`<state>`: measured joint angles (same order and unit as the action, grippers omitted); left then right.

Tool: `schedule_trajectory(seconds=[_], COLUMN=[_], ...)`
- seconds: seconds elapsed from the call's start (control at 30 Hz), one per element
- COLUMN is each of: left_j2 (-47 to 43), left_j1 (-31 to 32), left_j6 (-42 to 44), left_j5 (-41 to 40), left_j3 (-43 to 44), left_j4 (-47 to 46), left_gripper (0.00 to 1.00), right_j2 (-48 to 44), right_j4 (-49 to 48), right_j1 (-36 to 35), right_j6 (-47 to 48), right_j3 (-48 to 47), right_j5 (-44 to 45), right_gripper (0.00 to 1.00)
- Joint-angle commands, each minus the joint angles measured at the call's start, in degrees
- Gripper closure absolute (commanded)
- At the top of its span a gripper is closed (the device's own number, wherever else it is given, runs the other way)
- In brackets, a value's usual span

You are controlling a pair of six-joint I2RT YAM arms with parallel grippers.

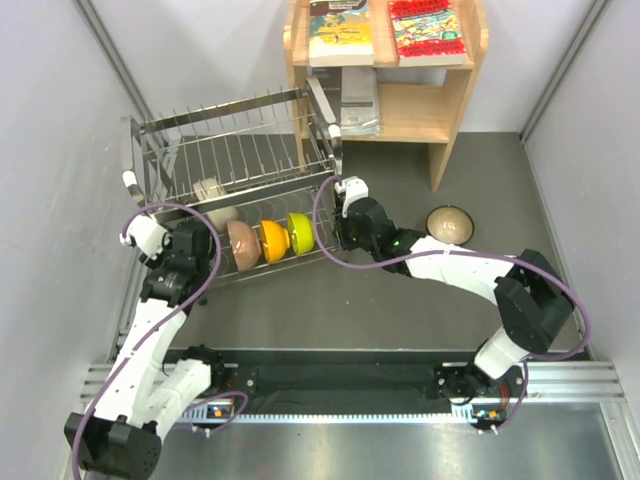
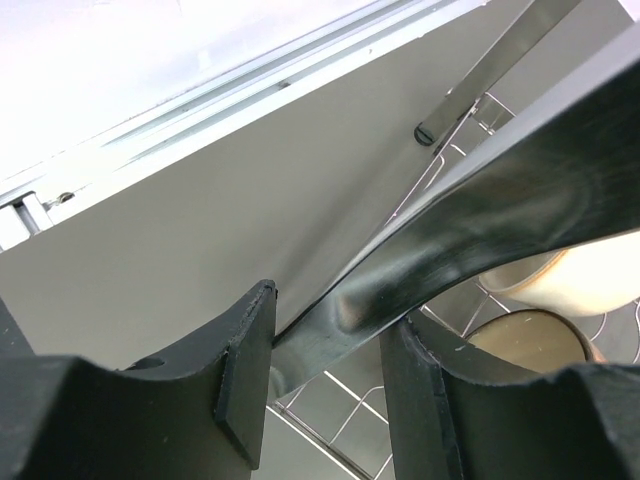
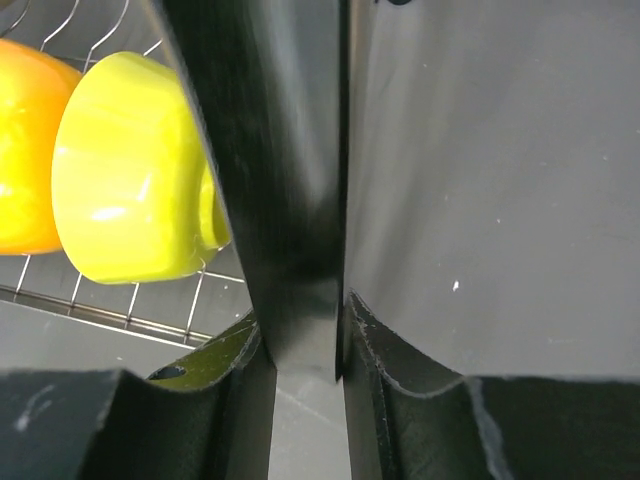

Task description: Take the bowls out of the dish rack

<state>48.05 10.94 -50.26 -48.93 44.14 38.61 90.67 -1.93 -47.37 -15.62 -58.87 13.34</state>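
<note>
walls (image 1: 50,120) pale grey | floor (image 1: 400,300) dark grey | wooden bookshelf (image 1: 452,110) at back

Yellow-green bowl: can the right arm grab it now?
Probably not yet: the right gripper is shut on the rack handle and must let go first. The bowl itself sits close beside it.

A wooden bookshelf (image 1: 456,100) stands at the far edge of the dark grey desk (image 1: 330,320), against pale walls (image 1: 50,100). On its top lie two books side by side, one yellow-covered (image 1: 340,30), one red-covered (image 1: 425,28). A grey packet (image 1: 360,100) sits on the shelf below. A black rail (image 1: 340,378) runs along the near edge.
</note>
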Motion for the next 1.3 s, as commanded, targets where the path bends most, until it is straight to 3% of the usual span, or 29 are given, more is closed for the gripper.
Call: schedule_trajectory(seconds=[0.0, 0.03, 0.1, 0.13, 0.27, 0.37, 0.63, 1.0, 1.27], left_j2=[4.0, 4.1, 3.0, 2.5, -0.5, -2.2, -6.2, -8.8, -15.3], left_j1=[2.1, 2.1, 2.2, 2.1, 2.2, 2.2, 2.2, 2.2, 3.2], left_j6=[10.3, 10.2, 10.4, 10.9, 13.3, 15.6, 16.9, 14.8, 17.6], left_j5=[8.4, 9.5, 10.4, 10.6, 12.2, 14.2, 14.5, 14.1, 28.2], left_j3=[2.7, 3.6, 3.8, 3.7, 4.5, 5.5, 6.2, 8.9, 10.5], left_j4=[-5.3, -4.8, -4.3, -4.2, -2.7, -1.2, 1.9, 9.0, 10.8], left_gripper=[0.88, 0.83, 0.71, 0.54, 0.41, 0.37, 0.29, 0.23, 0.22], right_j2=[2.9, 2.4, 0.4, -0.3, -4.9, -7.8, -8.7, -5.9, -2.8], right_j4=[-8.6, -8.9, -9.2, -9.1, -7.8, -7.0, -3.5, -2.8, -2.6], right_j1=[2.1, 2.1, 2.2, 2.2, 2.2, 2.3, 2.3, 2.3, 2.3], right_j6=[-2.7, -2.8, -3.1, -3.1, -3.4, -3.3, -2.7, -2.4, -1.7], right_j3=[-3.3, -2.7, -1.2, -0.9, 0.7, 1.4, 0.1, -1.0, -3.2], right_j5=[-6.0, -6.2, -6.4, -6.4, -6.4, -6.3, -5.5, -4.8, -4.7], right_gripper=[0.68, 0.6, 0.55, 0.51, 0.45, 0.38, 0.32, 0.32, 0.32])
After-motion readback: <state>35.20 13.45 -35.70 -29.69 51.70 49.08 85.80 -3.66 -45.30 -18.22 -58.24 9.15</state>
